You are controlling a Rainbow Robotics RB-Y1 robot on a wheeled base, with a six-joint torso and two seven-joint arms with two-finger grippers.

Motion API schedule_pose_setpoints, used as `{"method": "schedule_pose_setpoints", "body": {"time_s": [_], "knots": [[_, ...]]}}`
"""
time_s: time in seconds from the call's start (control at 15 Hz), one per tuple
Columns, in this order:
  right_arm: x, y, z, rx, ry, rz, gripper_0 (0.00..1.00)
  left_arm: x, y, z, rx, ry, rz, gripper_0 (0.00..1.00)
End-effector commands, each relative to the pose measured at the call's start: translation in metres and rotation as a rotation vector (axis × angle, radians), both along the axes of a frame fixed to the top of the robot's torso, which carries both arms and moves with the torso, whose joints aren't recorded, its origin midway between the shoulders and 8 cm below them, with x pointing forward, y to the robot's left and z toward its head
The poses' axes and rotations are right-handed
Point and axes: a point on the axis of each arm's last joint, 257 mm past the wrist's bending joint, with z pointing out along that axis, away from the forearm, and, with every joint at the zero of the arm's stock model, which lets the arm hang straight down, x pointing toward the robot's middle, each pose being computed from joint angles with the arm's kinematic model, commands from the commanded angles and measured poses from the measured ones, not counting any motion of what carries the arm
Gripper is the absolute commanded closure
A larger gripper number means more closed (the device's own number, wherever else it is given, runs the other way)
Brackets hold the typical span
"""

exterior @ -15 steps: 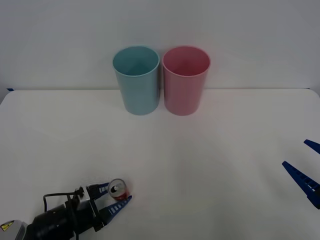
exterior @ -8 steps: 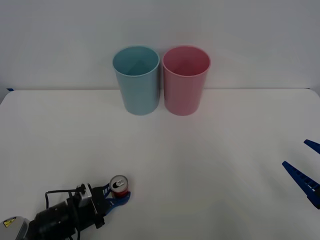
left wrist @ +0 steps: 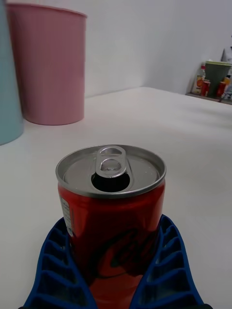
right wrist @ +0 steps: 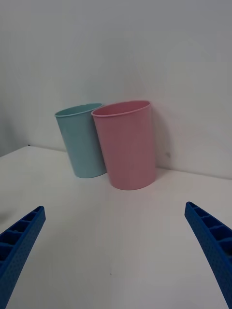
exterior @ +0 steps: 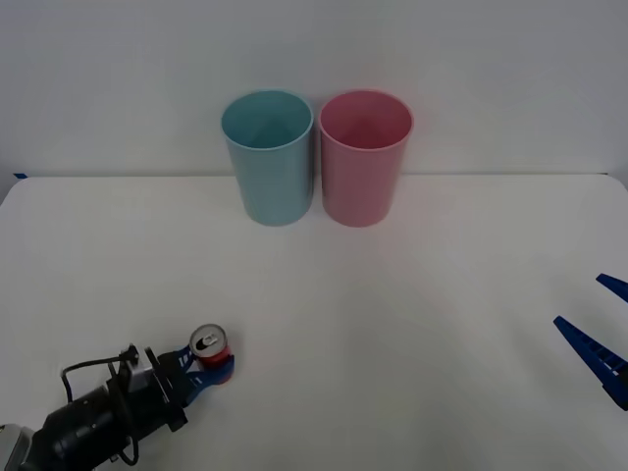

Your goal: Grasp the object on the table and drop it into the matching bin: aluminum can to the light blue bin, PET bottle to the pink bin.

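Note:
The aluminum can is small and red with a silver top and pull tab. It stands upright at the front left of the white table, held by my left gripper, which is shut on its lower body. Up close in the left wrist view, the can sits between both blue ribbed fingers. The light blue bin and the pink bin stand side by side at the table's far edge. My right gripper hangs open at the right edge, with its fingers spread wide.
A plain white wall rises behind the bins. The light blue bin and pink bin almost touch each other. Small bottles and a green container stand far off beyond the table's right side.
My left gripper has closed on the can and carried it a little left and up off its earlier spot. The right arm has not moved.

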Motion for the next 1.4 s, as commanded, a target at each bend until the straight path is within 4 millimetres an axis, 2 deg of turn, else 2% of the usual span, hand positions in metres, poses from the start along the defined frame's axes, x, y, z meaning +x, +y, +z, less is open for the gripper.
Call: {"method": "schedule_pose_setpoints", "body": {"time_s": [0.07, 0.27, 0.47, 1.13, 1.4], "knots": [[0.0, 0.0, 0.0, 0.0, 0.0, 0.0, 0.0, 0.014, 0.017, 0.025, -0.037, -0.035, 0.047, 1.0], [0.0, 0.0, 0.0, 0.0, 0.0, 0.0, 0.0, 0.032, 0.031, 0.054, -0.064, -0.042, 0.096, 1.0], [0.0, 0.0, 0.0, 0.0, 0.0, 0.0, 0.0, 0.047, 0.04, 0.093, -0.115, -0.058, 0.135, 1.0], [0.0, 0.0, 0.0, 0.0, 0.0, 0.0, 0.0, 0.079, 0.076, 0.204, -0.236, -0.081, 0.224, 1.0], [0.0, 0.0, 0.0, 0.0, 0.0, 0.0, 0.0, 0.095, 0.079, 0.243, -0.234, -0.083, 0.248, 1.0]]}}
